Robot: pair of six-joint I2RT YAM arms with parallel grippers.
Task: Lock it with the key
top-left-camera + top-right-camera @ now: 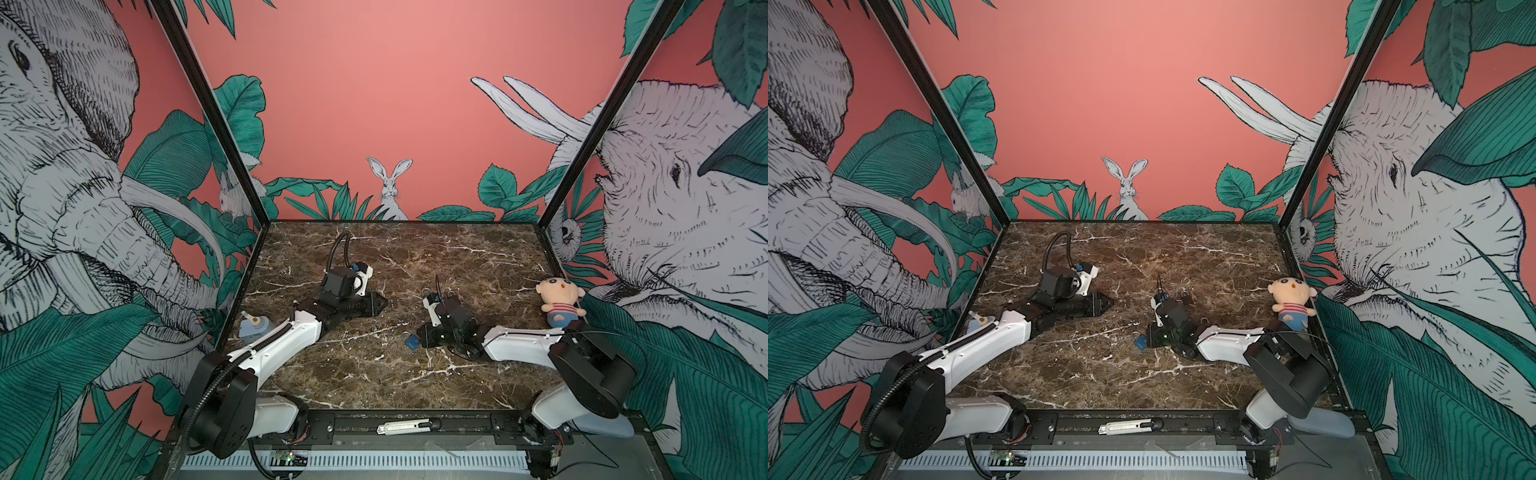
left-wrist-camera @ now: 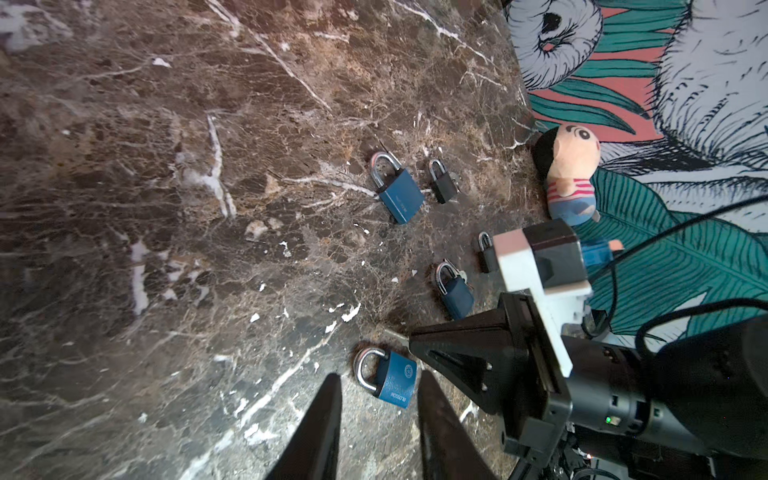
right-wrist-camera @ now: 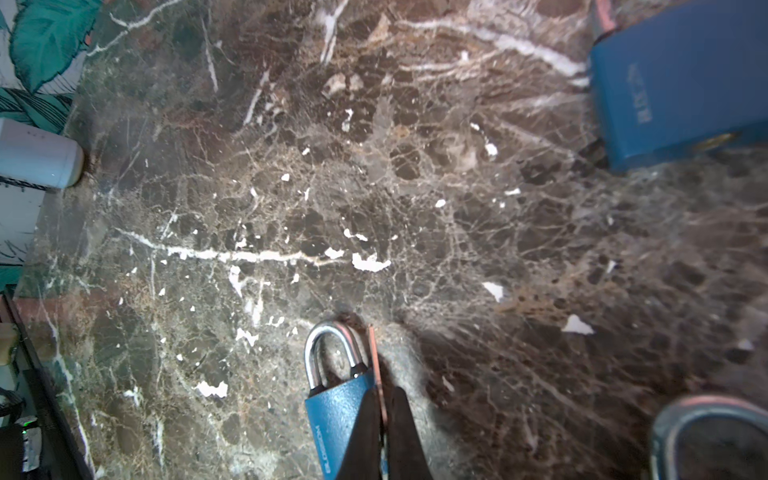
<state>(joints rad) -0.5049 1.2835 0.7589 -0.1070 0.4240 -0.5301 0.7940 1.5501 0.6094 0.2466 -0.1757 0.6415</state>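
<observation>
The key (image 3: 377, 361) shows only edge-on as a thin strip, so it is probably the key. It is clenched in the right pincer (image 3: 384, 397), just beside the shackle of a blue padlock (image 3: 334, 419) lying on the marble worktop (image 3: 249, 187). The left pincer (image 2: 380, 374) is released, with its tips apart near this padlock.

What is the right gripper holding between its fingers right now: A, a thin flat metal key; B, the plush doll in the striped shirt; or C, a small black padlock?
A: in the right wrist view the right gripper is shut on the thin flat metal key, whose blade juts out beside the steel shackle of the blue padlock.
</observation>
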